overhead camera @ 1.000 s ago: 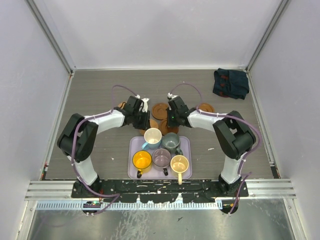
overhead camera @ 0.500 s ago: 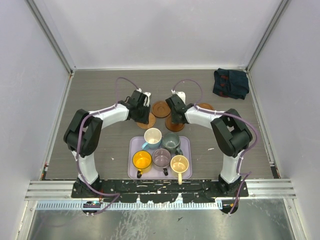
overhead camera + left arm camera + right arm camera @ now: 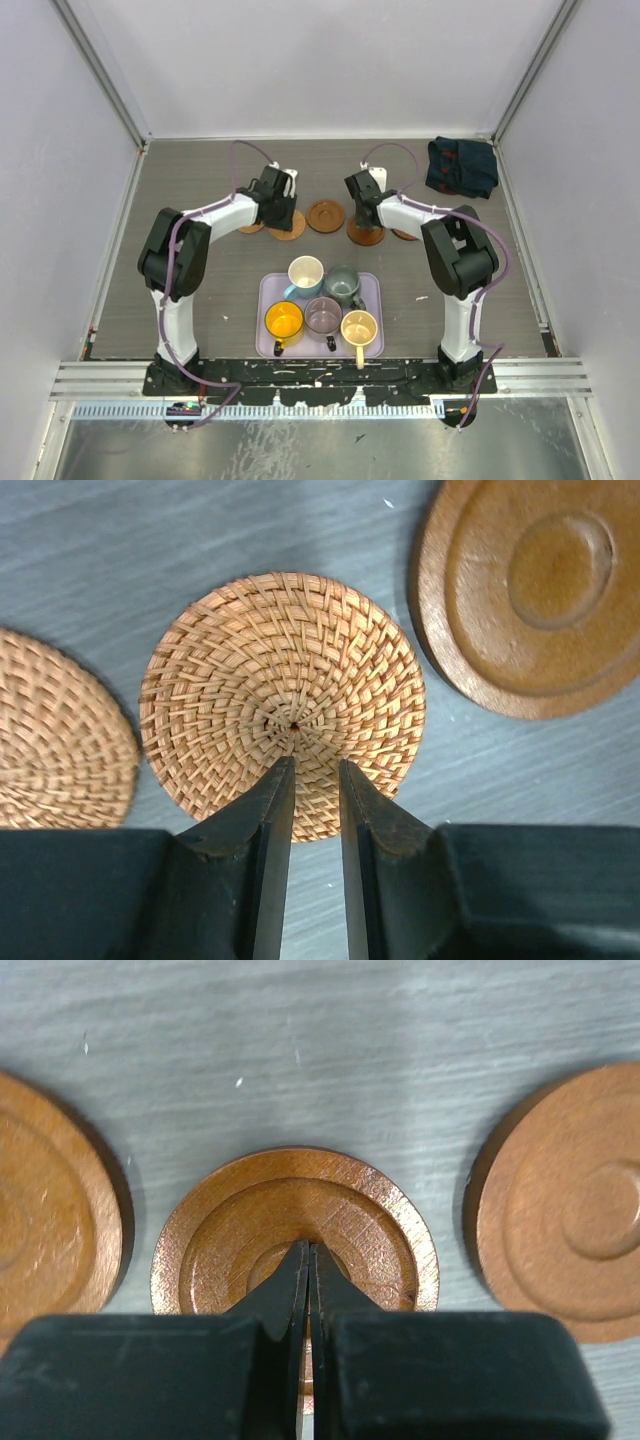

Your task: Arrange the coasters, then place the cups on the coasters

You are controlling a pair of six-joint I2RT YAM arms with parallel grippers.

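Note:
Five coasters lie in a row across the table's middle. My left gripper (image 3: 283, 214) (image 3: 314, 770) hovers over a woven coaster (image 3: 283, 695) (image 3: 290, 231), its jaws a narrow gap apart with nothing between them. A second woven coaster (image 3: 55, 745) lies to its left and a ringed wooden coaster (image 3: 540, 590) (image 3: 325, 216) to its right. My right gripper (image 3: 364, 218) (image 3: 308, 1250) is shut, its tips on the centre of another wooden coaster (image 3: 295, 1225) (image 3: 366, 235), with a coaster on either side. Several cups stand on the lilac tray (image 3: 372, 290): white-blue (image 3: 305, 272), grey-green (image 3: 342, 284), orange (image 3: 284, 320), purplish (image 3: 323, 315), cream-yellow (image 3: 359, 327).
A dark folded cloth (image 3: 462, 165) lies at the far right corner. White walls close in the table on three sides. The tray sits between the arm bases, near the front edge.
Both grippers have moved away from the tray toward the far side and apart, each sliding the coaster under it along. The coasters now lie spread in a row.

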